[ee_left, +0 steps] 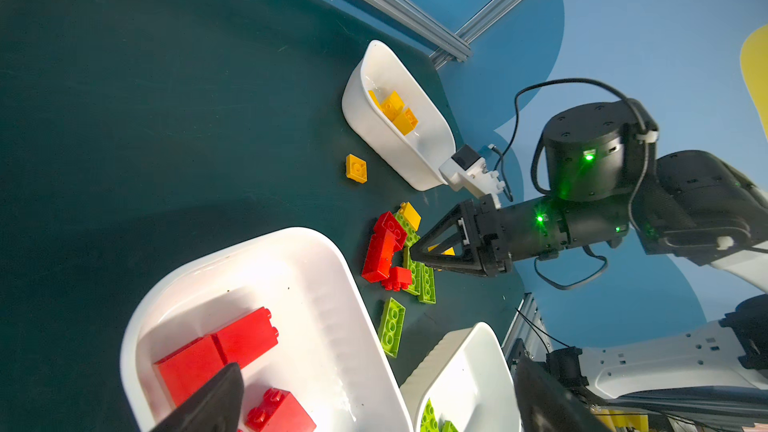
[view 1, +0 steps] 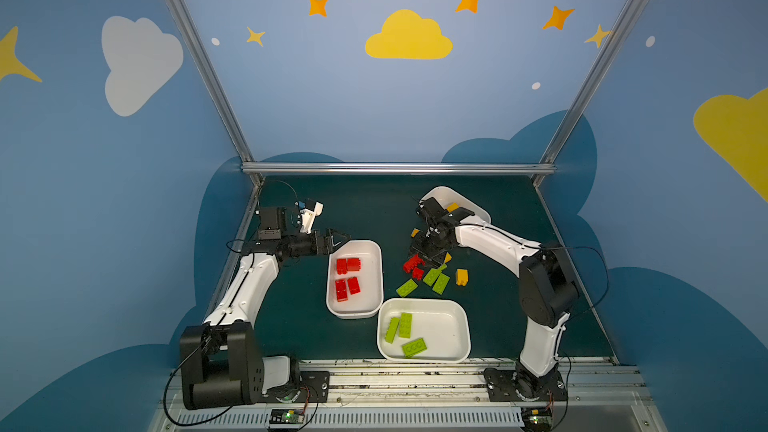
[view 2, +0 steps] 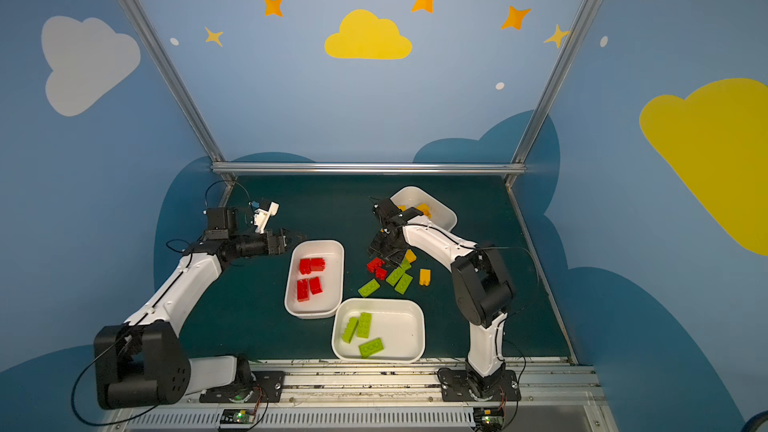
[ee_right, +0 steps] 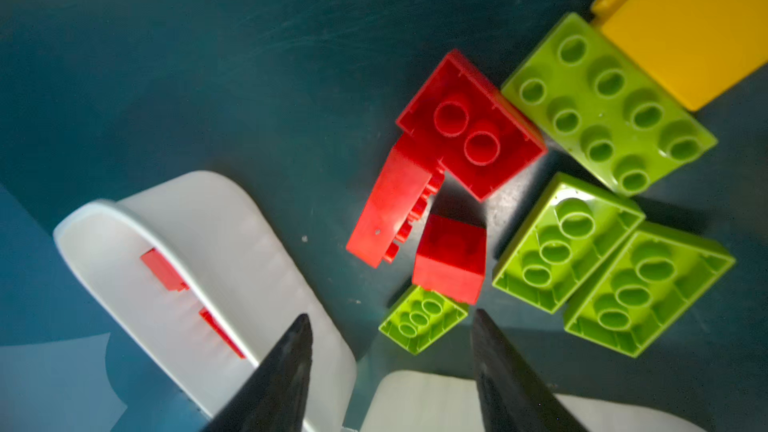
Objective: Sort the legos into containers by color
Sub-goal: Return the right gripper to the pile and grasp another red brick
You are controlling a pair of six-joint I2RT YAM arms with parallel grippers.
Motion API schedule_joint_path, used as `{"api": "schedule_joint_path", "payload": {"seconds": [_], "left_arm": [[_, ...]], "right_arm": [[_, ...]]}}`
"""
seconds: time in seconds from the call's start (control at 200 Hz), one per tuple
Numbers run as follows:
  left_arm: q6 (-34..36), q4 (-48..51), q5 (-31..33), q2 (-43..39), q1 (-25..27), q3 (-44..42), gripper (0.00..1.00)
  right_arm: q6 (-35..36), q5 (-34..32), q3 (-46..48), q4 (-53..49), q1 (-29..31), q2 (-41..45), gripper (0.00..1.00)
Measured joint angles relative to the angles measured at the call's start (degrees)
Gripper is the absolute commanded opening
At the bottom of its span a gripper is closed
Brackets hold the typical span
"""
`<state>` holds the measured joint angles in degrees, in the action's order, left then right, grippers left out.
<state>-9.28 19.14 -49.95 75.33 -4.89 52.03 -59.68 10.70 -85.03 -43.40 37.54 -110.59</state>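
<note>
While the left gripper (view 1: pixel 338 238) sat open at 11 o'clock of the red container (view 1: pixel 368 299), the right gripper (ee_right: pixel 391 314) hung open and empty over loose red legos (ee_right: pixel 451 259) at its 3 o'clock, probably needing a drop-and-pinch next.

Red legos (view 1: pixel 353 264), green legos (view 1: pixel 406 288), yellow legos (view 1: pixel 461 277); white tubs (view 1: pixel 372 282); teal table (view 1: pixel 353 209); black fingers (ee_right: pixel 286 367).

We counted containers (view 1: pixel 444 326): three | red legos (view 1: pixel 353 264): four inside the red-filled container (view 1: pixel 372 284), three loose just beside it | green legos (view 1: pixel 405 324): three in the container nearest it, four loose beside it | yellow legos (view 1: pixel 461 277): three loose near it, about three in the container farthest from it | robot arms (view 1: pixel 245 284): two
</note>
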Motion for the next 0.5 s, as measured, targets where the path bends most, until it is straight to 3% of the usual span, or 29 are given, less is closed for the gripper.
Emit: {"api": "schedule_joint_path", "payload": {"seconds": [0.5], "left_arm": [[-1.4, -2.1, 0.0, 0.0, 0.0, -2.4, 0.99]], "right_arm": [[0.1, -0.5, -5.2, 1.4, 0.2, -9.7, 0.42]]}}
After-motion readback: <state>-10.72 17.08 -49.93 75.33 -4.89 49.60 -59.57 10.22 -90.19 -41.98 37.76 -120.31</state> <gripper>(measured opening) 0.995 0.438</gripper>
